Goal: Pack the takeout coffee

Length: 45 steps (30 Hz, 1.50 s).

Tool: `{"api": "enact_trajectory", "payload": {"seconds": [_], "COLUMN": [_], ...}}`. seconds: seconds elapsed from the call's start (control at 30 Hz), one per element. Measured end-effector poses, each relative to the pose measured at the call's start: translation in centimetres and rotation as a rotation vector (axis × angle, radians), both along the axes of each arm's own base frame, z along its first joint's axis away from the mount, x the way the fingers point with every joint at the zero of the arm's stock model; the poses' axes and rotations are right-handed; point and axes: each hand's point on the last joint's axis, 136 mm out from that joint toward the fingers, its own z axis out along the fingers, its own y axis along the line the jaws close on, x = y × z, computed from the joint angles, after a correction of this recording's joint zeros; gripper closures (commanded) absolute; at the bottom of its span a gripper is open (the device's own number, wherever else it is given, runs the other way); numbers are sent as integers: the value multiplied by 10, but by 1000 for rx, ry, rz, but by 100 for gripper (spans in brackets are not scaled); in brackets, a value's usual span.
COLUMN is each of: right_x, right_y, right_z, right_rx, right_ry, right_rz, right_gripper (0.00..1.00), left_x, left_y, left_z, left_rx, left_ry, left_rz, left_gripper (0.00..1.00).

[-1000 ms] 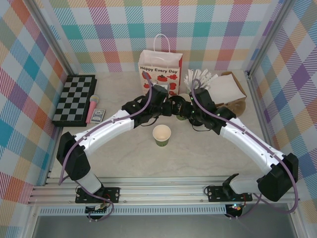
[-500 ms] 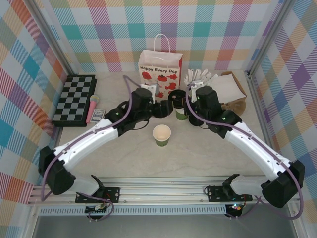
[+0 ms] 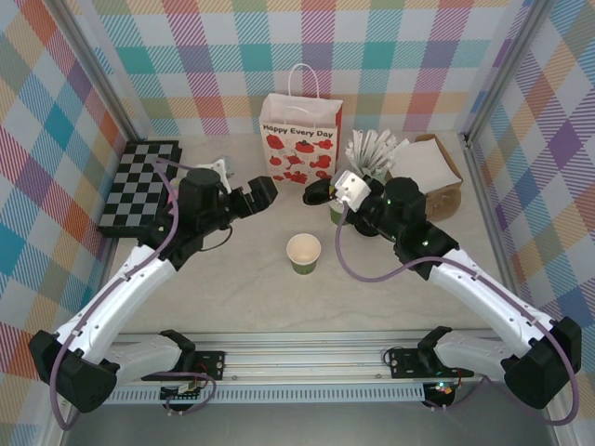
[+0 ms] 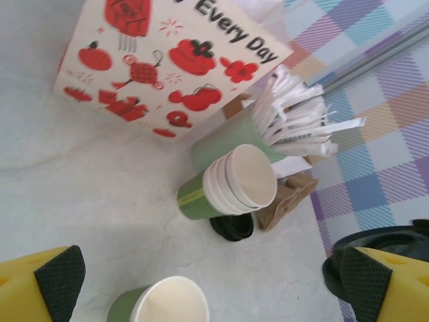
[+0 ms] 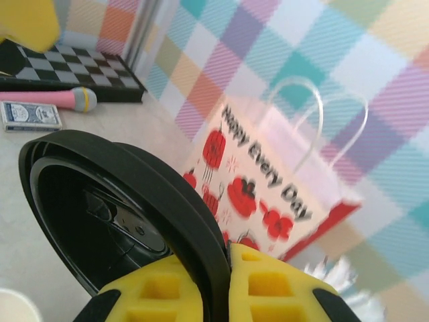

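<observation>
The takeout coffee cup (image 3: 303, 253), green paper with a cream inside, stands lidless mid-table; it also appears at the bottom of the left wrist view (image 4: 161, 305). A round black lid (image 5: 134, 201) is clamped on edge by my right gripper (image 5: 228, 268), shut on its rim. From above, the right gripper (image 3: 325, 193) holds that lid (image 3: 314, 192) in the air in front of the bag, beyond the cup. My left gripper (image 3: 262, 191) hovers to the left of the lid. Its jaws stand wide open and empty (image 4: 211, 282).
A white "Happy Every Day" paper bag (image 3: 300, 137) stands at the back. Beside it are a stack of lidless green cups (image 4: 228, 184), spare black lids (image 4: 232, 227), a mint cup of wrapped sticks (image 3: 372, 153) and a brown box (image 3: 429, 172). A chessboard (image 3: 139, 184) lies far left.
My left gripper opened and drew back to the left, away from the right gripper. The right gripper keeps the black lid and has risen and turned strongly.
</observation>
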Motion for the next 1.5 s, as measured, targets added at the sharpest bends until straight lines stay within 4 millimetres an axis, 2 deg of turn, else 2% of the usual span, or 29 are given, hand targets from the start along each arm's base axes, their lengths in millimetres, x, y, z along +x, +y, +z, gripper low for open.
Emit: {"api": "enact_trajectory", "payload": {"seconds": [0.1,0.23,0.5,0.6,0.67,0.8,0.9,1.0,1.13,1.37,1.5], "right_x": [-12,-25,-57,-71,-80,-94,-100,-101,-102,-103,-103], "right_y": [15,29,47,52,56,63,69,76,81,82,82], "right_z": [8,19,36,39,42,45,44,39,36,44,46], "right_rx": [-97,-222,-369,-388,-388,-381,-382,-385,-391,-383,-379], "right_ry": [-180,-438,-844,-946,-1000,-1076,-1115,-1128,-1143,-1173,-1179], "right_rz": [107,199,364,429,463,510,540,562,580,568,564], "right_gripper": [100,100,100,100,100,100,100,100,100,100,100], "left_x": [-2,-9,-36,-46,-55,-67,-73,-78,-83,-90,-92], "left_y": [13,15,-23,-32,-35,-39,-41,-41,-42,-42,-43], "left_z": [11,19,18,24,30,39,39,38,39,34,35], "left_rx": [-8,-55,-173,-205,-215,-228,-237,-240,-239,-222,-230], "left_ry": [28,60,163,178,176,167,178,183,175,175,172], "left_rz": [-18,-92,-384,-470,-522,-590,-622,-646,-682,-719,-735], "left_gripper": [0,0,9,24,29,29,34,40,41,50,50]}}
